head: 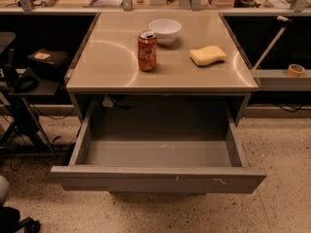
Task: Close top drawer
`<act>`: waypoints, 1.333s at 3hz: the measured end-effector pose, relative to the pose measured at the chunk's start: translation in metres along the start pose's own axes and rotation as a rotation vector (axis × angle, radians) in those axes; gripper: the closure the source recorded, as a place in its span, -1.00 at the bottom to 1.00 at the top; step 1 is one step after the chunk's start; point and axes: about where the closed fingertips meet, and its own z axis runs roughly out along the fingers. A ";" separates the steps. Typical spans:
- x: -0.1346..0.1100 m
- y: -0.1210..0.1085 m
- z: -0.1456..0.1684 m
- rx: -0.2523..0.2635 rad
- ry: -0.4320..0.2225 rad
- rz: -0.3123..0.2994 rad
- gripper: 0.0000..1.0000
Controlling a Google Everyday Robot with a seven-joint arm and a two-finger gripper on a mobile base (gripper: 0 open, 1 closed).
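Note:
The top drawer [158,178] is a wide, shallow grey metal drawer pulled far out from under the table [107,67]. Its flat front faces me and bears small white scratch marks right of centre. The inside of the drawer is bare. My gripper is not in view in the camera view; no arm shows.
On the table stand a red soda can [146,51], a white bowl [164,31] and a yellow sponge [207,55]. A black stand with gear [29,76] is at the left. A shelf with a tape roll [295,70] is at the right. Speckled floor lies in front.

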 end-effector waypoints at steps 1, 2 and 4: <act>0.005 0.016 0.003 0.017 -0.022 -0.014 -1.00; 0.024 0.061 0.022 0.006 -0.097 -0.020 -1.00; 0.049 0.156 0.150 -0.274 -0.214 -0.093 -1.00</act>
